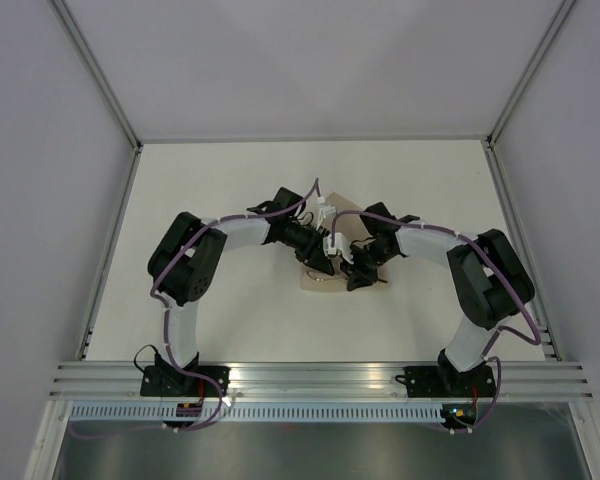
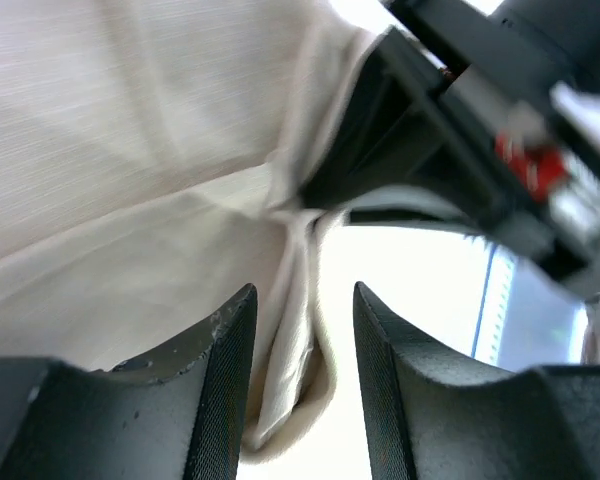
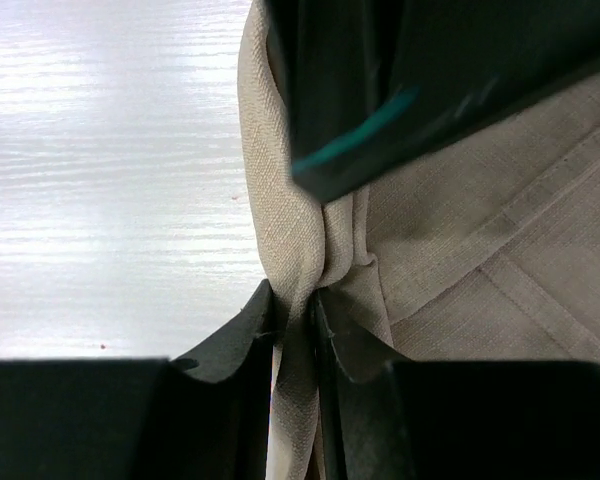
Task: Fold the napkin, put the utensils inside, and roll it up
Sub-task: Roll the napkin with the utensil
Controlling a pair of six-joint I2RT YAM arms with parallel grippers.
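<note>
Tan napkin (image 3: 480,230) is bunched into a fold and pinched tight between the nearly closed right jaws. Left jaws stand partly open around a loose cloth edge, gripping nothing. Napkin lies mid-counter (image 3: 100,150), the left jaws at its 9 o'clock.

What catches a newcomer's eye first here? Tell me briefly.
At the middle of the table, the right gripper pinches a bunched fold of the napkin. Facing it, the left gripper stands open, with a napkin edge running between its fingers.
</note>
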